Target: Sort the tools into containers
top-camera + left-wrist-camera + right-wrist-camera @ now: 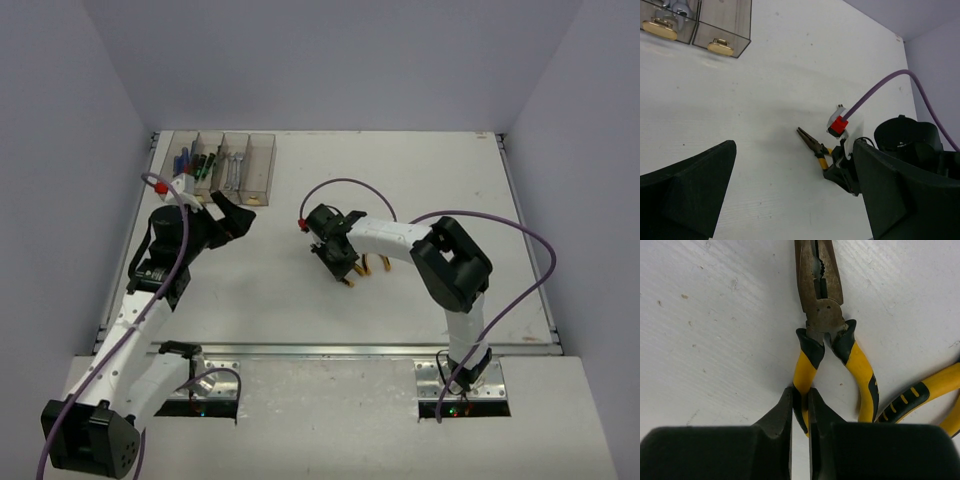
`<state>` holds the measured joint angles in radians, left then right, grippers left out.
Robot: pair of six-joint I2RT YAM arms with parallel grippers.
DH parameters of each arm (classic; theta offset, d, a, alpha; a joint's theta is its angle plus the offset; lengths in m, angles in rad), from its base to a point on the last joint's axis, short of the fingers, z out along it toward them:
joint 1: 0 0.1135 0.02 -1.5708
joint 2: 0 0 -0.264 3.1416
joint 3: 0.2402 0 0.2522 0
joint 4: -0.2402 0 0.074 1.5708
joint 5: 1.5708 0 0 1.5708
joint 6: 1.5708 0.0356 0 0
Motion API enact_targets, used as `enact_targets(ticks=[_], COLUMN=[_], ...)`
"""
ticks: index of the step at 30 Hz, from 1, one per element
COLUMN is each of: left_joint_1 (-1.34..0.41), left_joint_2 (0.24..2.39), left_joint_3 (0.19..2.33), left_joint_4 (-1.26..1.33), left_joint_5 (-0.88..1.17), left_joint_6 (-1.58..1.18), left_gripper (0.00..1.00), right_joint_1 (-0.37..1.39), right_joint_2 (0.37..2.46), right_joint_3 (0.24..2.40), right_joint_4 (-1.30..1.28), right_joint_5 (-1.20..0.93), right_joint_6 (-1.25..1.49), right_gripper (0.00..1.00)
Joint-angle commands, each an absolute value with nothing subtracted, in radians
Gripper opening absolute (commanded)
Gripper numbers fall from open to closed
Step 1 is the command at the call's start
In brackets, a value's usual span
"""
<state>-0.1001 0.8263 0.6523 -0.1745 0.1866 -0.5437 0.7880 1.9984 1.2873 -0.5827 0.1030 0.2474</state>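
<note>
White table (420,180): right tool (800,396) pinches one pliers (825,320) handle; left tool (795,150) gapes empty

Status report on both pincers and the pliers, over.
Left pincer open, empty. Right pincer shut on yellow-and-black-handled long-nose pliers. Second yellow-handled pliers close beside.

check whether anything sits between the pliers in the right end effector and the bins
Nothing lies on the table between the pliers and the bins. The open left end effector hovers in front of the bins, left of the direct line, and may crowd the drop.
</note>
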Motion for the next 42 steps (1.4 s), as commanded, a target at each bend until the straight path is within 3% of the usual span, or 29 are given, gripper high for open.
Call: enact_targets(ticks=[1, 8, 13, 23, 28, 32, 40, 41, 42], left_joint_1=[-0.119, -0.313, -0.434, -0.584, -0.621, -0.636, -0.662, -0.667, -0.675], left_joint_2=[0.790, 0.834, 0.812, 0.943, 1.045, 1.115, 1.206, 1.211, 1.220], left_joint_3=[0.621, 0.468, 0.246, 0.195, 0.232, 0.276, 0.367, 0.374, 0.380], left_joint_4=[-0.074, 0.129, 0.455, 0.755, 0.824, 0.778, 0.785, 0.787, 0.789], left_joint_5=[0.267, 0.241, 0.146, 0.006, -0.065, -0.134, -0.161, -0.161, -0.160], left_joint_6=[-0.584, -0.740, -0.915, -1.039, -1.057, -1.087, -1.094, -1.092, -1.092], left_gripper=[1.00, 1.00, 0.99, 0.93, 0.81, 0.62, 0.49, 0.44, 0.31], right_joint_1=[0.785, 0.785, 0.785, 0.788, 0.792, 0.798, 0.819, 0.818, 0.818], right_joint_2=[2.015, 1.815, 1.646, 1.488, 1.453, 1.421, 1.428, 1.434, 1.435], right_joint_3=[1.288, 1.198, 1.108, 1.056, 1.051, 1.050, 1.066, 1.070, 1.072], right_joint_4=[-0.566, -0.477, -0.375, -0.292, -0.271, -0.264, -0.270, -0.269, -0.267], right_joint_5=[0.023, -0.083, -0.136, -0.279, -0.330, -0.342, -0.342, -0.339, -0.334], right_joint_6=[0.268, 0.344, 0.400, 0.471, 0.492, 0.499, 0.485, 0.485, 0.488], right_gripper=[0.01, 0.00, 0.00, 0.00, 0.00, 0.00, 0.00, 0.00, 0.00])
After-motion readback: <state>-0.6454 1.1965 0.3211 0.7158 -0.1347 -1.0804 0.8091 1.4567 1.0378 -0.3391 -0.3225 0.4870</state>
